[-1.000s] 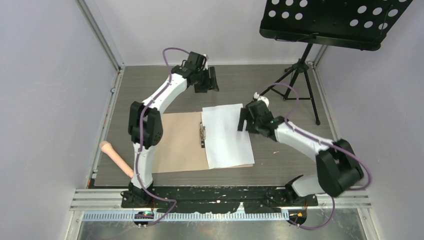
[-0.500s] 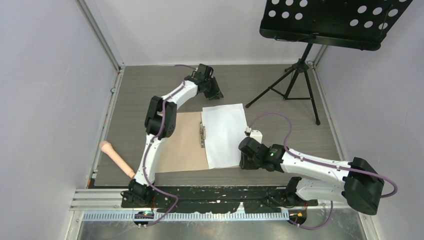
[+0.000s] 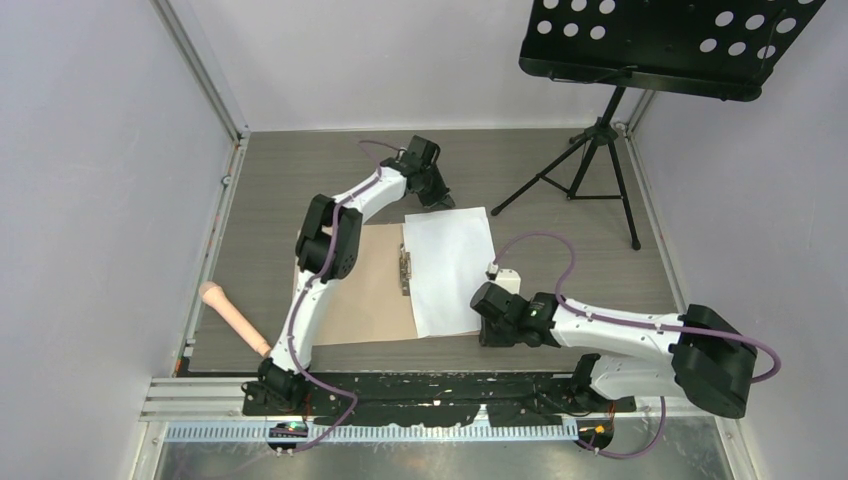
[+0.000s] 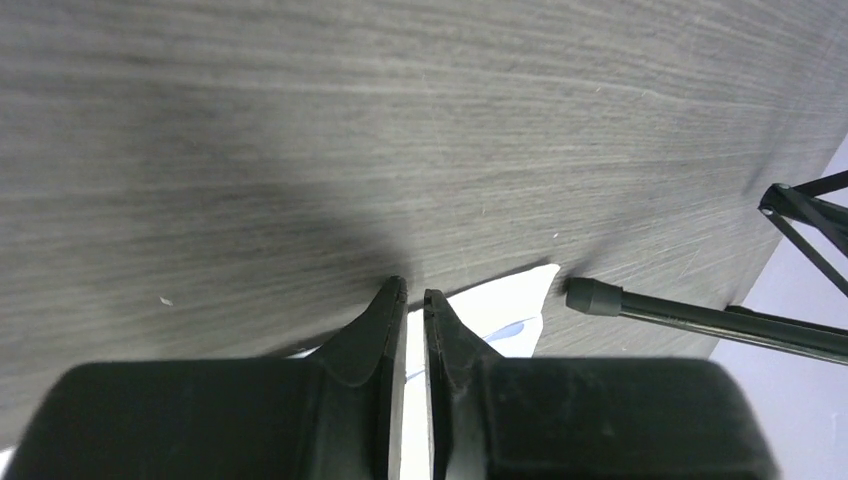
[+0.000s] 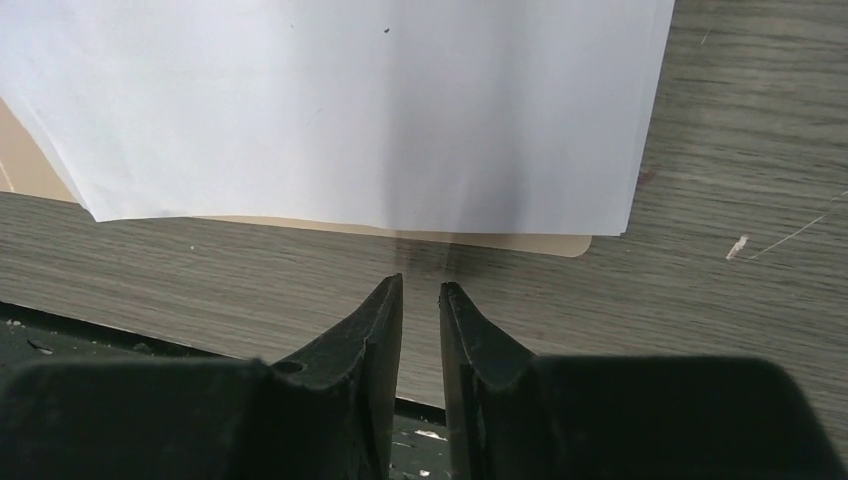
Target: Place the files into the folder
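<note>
The files [image 3: 452,270] lie as a white stack on the right leaf of the open brown folder [image 3: 355,290]. The folder lies flat on a grey wood-grain table [image 3: 280,180] with pale lilac walls around it. A black music stand [image 3: 590,160] has its tripod at the far right, one foot close to the sheets' far corner. A pink handle [image 3: 232,318] lies at the left edge. The left gripper [image 3: 437,195] hovers at the sheets' far edge. The right gripper [image 3: 492,328] sits just off their near edge. Both are closed to a thin slit and hold nothing.
</note>
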Controlling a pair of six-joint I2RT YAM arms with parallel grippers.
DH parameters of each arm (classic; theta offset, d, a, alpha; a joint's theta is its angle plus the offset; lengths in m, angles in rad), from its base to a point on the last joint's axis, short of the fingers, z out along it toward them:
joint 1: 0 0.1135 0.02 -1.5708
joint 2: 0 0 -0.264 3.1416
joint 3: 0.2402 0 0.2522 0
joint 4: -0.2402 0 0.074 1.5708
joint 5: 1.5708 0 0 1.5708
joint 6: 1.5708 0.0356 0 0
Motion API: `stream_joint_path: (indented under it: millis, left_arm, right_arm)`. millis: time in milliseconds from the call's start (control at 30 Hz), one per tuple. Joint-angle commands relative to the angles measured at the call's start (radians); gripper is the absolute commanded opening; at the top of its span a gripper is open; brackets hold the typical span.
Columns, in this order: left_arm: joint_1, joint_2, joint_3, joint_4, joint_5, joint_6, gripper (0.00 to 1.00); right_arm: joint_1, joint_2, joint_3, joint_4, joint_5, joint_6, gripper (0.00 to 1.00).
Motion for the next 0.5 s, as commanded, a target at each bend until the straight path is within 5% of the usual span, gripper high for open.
stream_joint_path:
  millis: [0, 467]
  left_arm:
    - [-0.015, -0.029, 0.031, -0.097, -0.035, -0.071, 0.09]
    - [-0.024, -0.124, -0.136, -0.095, -0.025, -0.108, 0.00]
  right_arm:
    - [0.005, 0.034, 0.023, 0.029, 0.032, 0.005, 0.27]
    - [0.005, 0.080, 0.031, 0.113, 0.043, -0.014, 0.25]
